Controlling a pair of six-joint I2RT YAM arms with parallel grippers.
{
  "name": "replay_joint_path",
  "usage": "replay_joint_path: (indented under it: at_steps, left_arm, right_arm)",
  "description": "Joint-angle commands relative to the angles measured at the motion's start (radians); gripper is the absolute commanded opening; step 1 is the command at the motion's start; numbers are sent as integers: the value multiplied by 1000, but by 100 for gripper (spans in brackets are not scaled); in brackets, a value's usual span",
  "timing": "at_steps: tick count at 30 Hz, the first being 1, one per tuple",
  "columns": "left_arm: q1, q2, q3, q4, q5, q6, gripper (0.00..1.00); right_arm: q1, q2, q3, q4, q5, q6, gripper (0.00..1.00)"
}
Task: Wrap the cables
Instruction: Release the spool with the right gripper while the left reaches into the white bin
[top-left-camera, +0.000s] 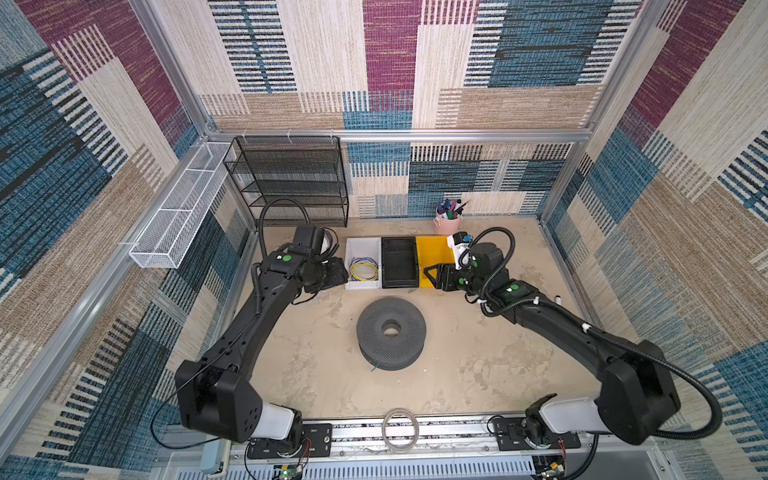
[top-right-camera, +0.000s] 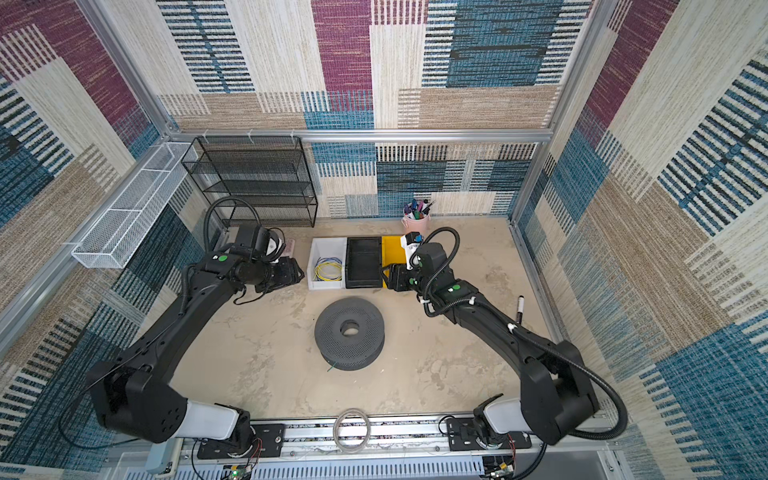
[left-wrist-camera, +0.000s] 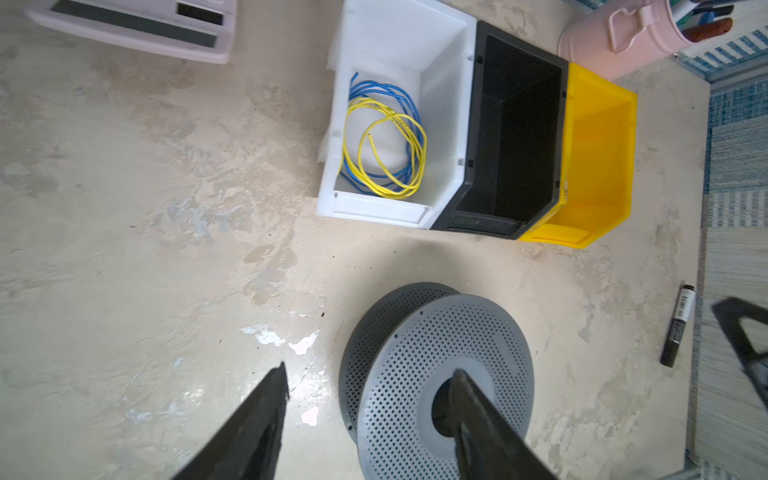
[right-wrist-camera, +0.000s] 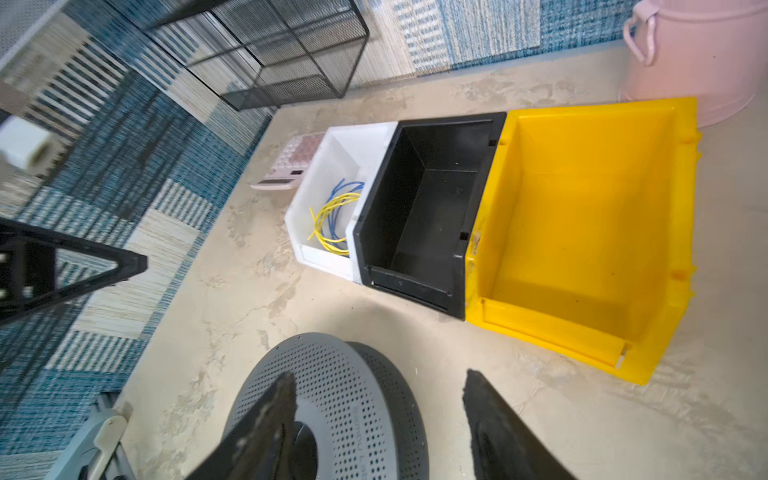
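The cables (top-left-camera: 364, 270) (top-right-camera: 328, 269) lie as loose yellow and blue loops inside the white bin (top-left-camera: 363, 247), and both wrist views show them too (left-wrist-camera: 384, 145) (right-wrist-camera: 332, 220). A grey perforated spool (top-left-camera: 390, 332) (top-right-camera: 349, 332) lies flat in the middle of the table, with a short green wire end (top-left-camera: 376, 366) poking out at its near side. My left gripper (top-left-camera: 341, 272) (left-wrist-camera: 370, 370) hangs open just left of the white bin, holding nothing. My right gripper (top-left-camera: 430, 276) (right-wrist-camera: 378, 374) hangs open at the yellow bin's front edge, also holding nothing.
A black bin (top-left-camera: 400, 262) and a yellow bin (top-left-camera: 434, 249) stand right of the white one. Behind them are a pink cup of pens (top-left-camera: 448, 224) and a black mesh shelf (top-left-camera: 291, 183). A marker (top-right-camera: 519, 307) lies at the right, a pale tubing hoop (top-left-camera: 400, 430) on the front rail and a calculator (right-wrist-camera: 291, 162) beside the white bin.
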Motion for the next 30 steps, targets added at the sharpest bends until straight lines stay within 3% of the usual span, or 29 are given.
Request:
replay_joint_path:
  at_steps: [1, 7, 15, 30]
  left_arm:
    - [-11, 72, 91, -56, 19, 8, 63]
    - [-82, 275, 306, -172, -65, -8, 59]
    - [-113, 501, 435, -173, -81, -92, 50]
    - [-115, 736, 647, -255, -245, -158, 48]
  right_arm:
    - [2, 86, 86, 28, -11, -37, 64]
    - [3, 136, 34, 172, -84, -9, 61]
    - [0, 109, 16, 156, -120, -88, 62]
    - [-67, 116, -47, 184, -227, -108, 58]
